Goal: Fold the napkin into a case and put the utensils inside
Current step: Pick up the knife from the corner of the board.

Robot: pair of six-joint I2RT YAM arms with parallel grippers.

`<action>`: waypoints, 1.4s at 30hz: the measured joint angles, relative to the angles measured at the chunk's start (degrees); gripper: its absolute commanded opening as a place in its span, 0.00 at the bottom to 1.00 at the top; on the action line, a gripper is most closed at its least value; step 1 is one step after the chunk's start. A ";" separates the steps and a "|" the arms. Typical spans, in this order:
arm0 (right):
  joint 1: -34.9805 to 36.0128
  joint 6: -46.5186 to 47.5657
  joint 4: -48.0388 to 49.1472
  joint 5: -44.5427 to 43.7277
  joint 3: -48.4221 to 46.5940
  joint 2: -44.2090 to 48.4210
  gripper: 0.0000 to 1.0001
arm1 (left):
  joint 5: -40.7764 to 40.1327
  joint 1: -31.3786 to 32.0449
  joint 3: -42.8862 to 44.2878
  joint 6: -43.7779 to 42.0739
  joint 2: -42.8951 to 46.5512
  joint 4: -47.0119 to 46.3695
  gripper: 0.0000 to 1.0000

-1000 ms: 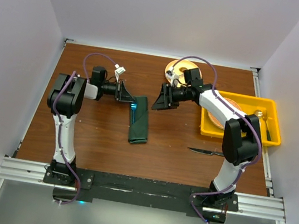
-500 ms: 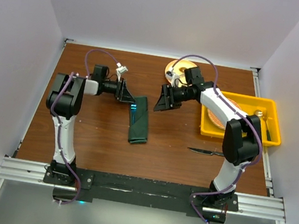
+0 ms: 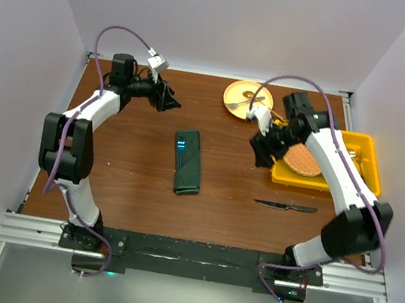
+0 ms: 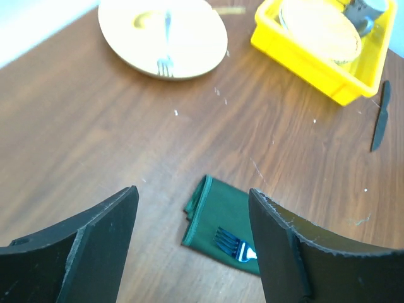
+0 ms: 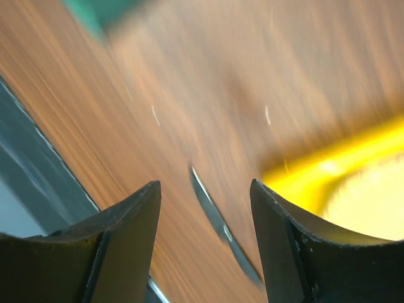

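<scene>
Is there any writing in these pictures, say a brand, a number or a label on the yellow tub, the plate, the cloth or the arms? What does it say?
No text can be read in any view.
The yellow tub: plain, no lettering shows.
The yellow plate: plain.
The green napkin case: plain.
The white clip on the left arm's cable: too small to tell whether it bears print.
The right wrist view: blurred, nothing legible.

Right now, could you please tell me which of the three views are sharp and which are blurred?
Top external: sharp and evenly lit, no glare on the table. Left wrist: sharp, the blue fork tines clear on the green case. Right wrist: motion-smeared, the knife and yellow bin streaked, only its own jaws crisp.
</scene>
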State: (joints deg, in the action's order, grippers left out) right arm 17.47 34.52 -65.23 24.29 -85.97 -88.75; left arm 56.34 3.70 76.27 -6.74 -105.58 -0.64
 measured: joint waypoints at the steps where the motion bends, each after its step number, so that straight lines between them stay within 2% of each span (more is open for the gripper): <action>1: -0.07 3.34 -1.70 -2.86 2.47 2.71 0.60 | -0.20 0.00 0.00 -0.42 1.42 0.57 0.76; 7: -0.48 19.45 -7.45 -18.21 17.59 11.87 0.48 | -0.22 0.00 -1.25 -0.96 7.96 2.95 0.77; 14: -0.61 27.80 -0.33 -29.33 33.24 9.97 0.42 | 0.55 0.00 -5.14 0.22 12.33 3.41 0.77; 21: -0.68 31.39 10.95 -33.46 38.49 7.54 0.41 | 1.60 0.02 -8.52 3.30 15.21 2.36 0.77; 30: -0.79 34.03 18.91 -33.83 43.43 5.88 0.40 | 1.70 0.02 -9.64 6.10 16.74 0.31 0.77; 34: -1.05 35.26 21.18 -34.27 46.25 6.01 0.33 | 1.68 0.02 -9.64 7.21 17.09 -0.13 0.77; 37: -1.46 36.57 21.55 -34.29 47.15 6.82 0.15 | 1.68 0.02 -9.64 7.67 17.16 -0.20 0.77; 38: -1.68 36.94 21.59 -34.32 47.41 7.06 0.04 | 1.66 0.02 -9.64 7.74 17.16 -0.26 0.77; 39: -1.97 37.48 21.73 -34.32 47.65 7.37 0.00 | 1.66 0.02 -9.64 7.85 17.16 -0.37 0.77; 42: -2.51 38.60 21.31 -33.64 47.39 7.61 0.00 | 1.64 0.02 -9.64 8.66 17.16 -0.76 0.77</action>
State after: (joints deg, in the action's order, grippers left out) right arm 14.96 73.12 -43.92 -9.34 -38.59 -81.14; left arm 57.98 3.73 66.63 1.91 -88.42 -1.41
